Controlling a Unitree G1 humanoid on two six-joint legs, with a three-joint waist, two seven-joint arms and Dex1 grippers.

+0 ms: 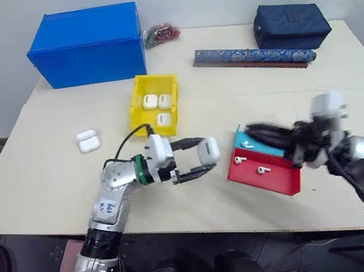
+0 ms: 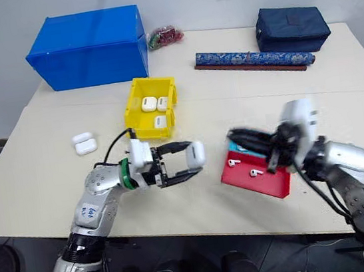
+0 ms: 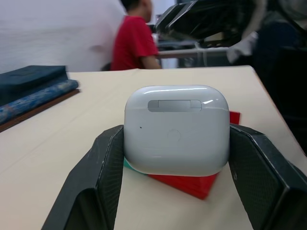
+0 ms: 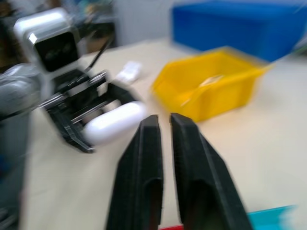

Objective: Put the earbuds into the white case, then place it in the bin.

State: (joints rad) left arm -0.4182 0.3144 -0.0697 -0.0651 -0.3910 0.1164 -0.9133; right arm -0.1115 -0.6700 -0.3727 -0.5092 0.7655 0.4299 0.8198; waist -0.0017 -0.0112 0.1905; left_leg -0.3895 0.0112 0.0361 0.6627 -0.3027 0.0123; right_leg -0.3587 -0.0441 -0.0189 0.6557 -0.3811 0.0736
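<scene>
My left gripper (image 1: 202, 155) is shut on the white case (image 1: 209, 150), holding it lid closed well above the table, left of the red tray. The left wrist view shows the case (image 3: 176, 129) clamped between both fingers. Two earbuds (image 1: 240, 160) (image 1: 262, 169) lie in the red tray, and another earbud (image 1: 247, 144) lies in the teal tray behind it. My right gripper (image 1: 255, 132) hovers over those trays, pointing toward the case. Its fingers (image 4: 184, 139) stand a narrow gap apart with nothing between them. The yellow bin (image 1: 136, 108) sits behind the left gripper and holds three white cases.
The red tray (image 1: 268, 178) and the teal tray (image 1: 264, 148) sit near the table's front edge. One more white case lies open at the left. A large blue box (image 1: 86, 44), a patterned roll (image 1: 252, 56) and a dark blue pouch (image 1: 290, 24) line the back. A person in red (image 3: 134, 40) sits beyond the table.
</scene>
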